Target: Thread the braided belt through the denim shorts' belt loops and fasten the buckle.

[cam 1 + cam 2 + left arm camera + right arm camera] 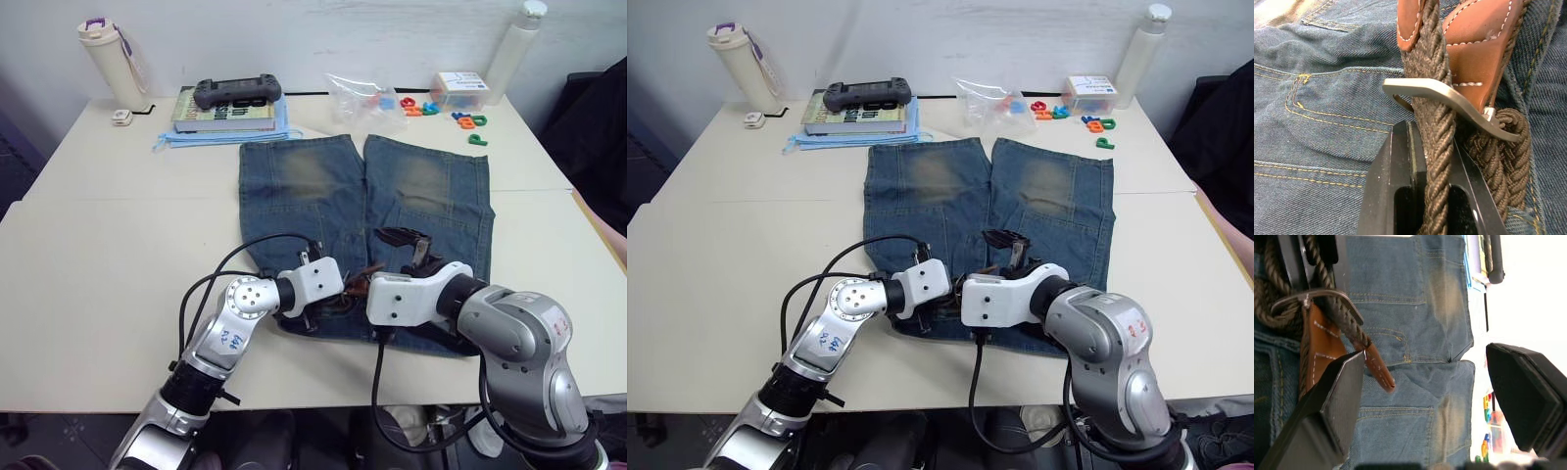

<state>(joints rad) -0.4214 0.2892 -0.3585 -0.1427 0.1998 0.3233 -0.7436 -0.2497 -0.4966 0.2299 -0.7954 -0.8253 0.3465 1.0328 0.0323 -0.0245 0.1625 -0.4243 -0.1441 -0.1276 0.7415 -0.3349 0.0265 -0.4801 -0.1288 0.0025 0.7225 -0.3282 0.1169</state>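
Left wrist view puts the work up close: the left gripper [1434, 196] has its two black fingers pinched on the belt [1437, 122], just short of the buckle [1447, 105], with the braid passing through the silver frame and the tan leather tab lying past it. From the head camera, the shorts [313, 201] lie flat on the table [98, 245] with the legs pointing away from the robot, and both grippers meet at the waistband, at the near edge.

The right gripper [1425, 391] stands wide open with nothing between its fingers (one finger sits close beside the tan belt tip [1380, 374], the other well apart over the denim).

My reading is that the fastening step is under way: the tip is through the frame and the strap needs drawing tight so the prong can seat in the weave. To do it well, the left gripper should keep the braid steady near the buckle and not twist it, while the right closes on the tan tip, not on the denim beneath, and pulls along the waistband line. I cannot see the prong, so whether it has caught is unclear. The loops are hidden under the arms.
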